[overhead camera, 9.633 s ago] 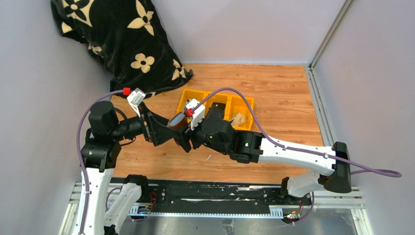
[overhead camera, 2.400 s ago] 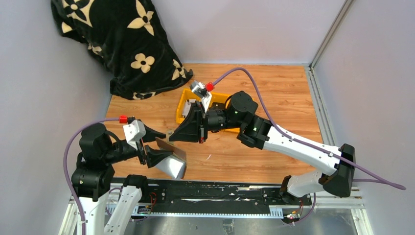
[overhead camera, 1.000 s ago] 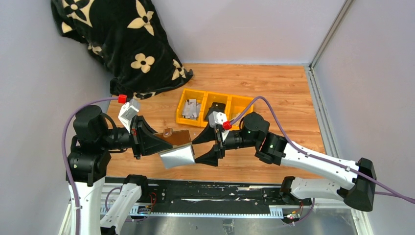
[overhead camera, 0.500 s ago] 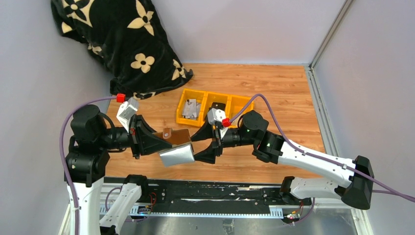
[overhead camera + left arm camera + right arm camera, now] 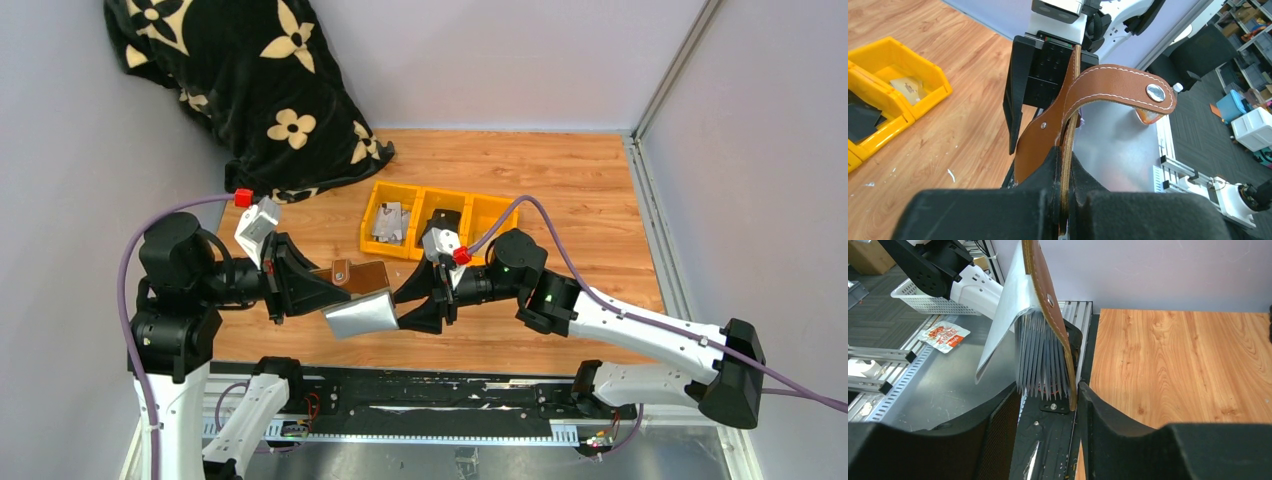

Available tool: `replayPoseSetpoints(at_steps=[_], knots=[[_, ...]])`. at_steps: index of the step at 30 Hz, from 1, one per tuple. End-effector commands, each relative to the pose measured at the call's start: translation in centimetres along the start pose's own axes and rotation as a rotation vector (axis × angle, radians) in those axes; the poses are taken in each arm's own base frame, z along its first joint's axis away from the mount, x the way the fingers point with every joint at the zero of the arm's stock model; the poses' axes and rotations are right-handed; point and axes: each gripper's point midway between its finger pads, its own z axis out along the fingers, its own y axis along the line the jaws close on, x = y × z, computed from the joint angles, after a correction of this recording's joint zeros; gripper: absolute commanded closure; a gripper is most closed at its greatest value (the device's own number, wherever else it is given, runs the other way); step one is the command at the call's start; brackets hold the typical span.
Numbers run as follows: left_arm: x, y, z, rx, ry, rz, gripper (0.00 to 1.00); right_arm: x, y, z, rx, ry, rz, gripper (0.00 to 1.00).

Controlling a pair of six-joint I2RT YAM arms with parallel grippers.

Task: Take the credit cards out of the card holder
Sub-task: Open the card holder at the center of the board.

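The card holder (image 5: 358, 276), brown leather with a grey inner flap (image 5: 362, 316), hangs in the air over the table's front edge. My left gripper (image 5: 322, 288) is shut on its brown edge (image 5: 1064, 172), and the snap strap (image 5: 1120, 86) arches above. From the right, my right gripper (image 5: 401, 307) reaches its open end. In the right wrist view the grey fanned pockets (image 5: 1042, 360) sit between the parted jaws of the right gripper (image 5: 1048, 401). One fingertip (image 5: 1087, 400) touches the brown cover (image 5: 1046, 300); the other stands off. I cannot make out separate credit cards inside.
A yellow bin (image 5: 486, 206) with three compartments stands behind, holding flat grey (image 5: 390, 222) and black (image 5: 447, 217) cards. A black flowered blanket (image 5: 250, 80) fills the far left corner. The black rail (image 5: 420, 400) runs below the held wallet.
The right gripper has moved from beside the left gripper to the wallet's open end and its jaws have narrowed round the fanned pockets. The left arm has lifted the wallet slightly.
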Motion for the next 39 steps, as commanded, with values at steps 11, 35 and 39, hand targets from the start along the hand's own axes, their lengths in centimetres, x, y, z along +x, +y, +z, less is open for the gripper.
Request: replayPoseSetpoints(at_steps=[11,35,39], knots=[[-0.9,-1.7,-0.2,0.025,-0.006,-0.040,1.00,-4.0,0.2,-0.3,0.036,-0.151,-0.028,0.73],[-1.1,-2.5,-0.4,0.035,-0.008,-0.040,1.00,-10.8,1.6,-0.4,-0.075,-0.548,0.115,0.54],[-1.0,-2.3,-0.3,0.032,-0.009,-0.040,1.00,-11.1,1.9,-0.3,-0.088,-0.547,0.114,0.51]])
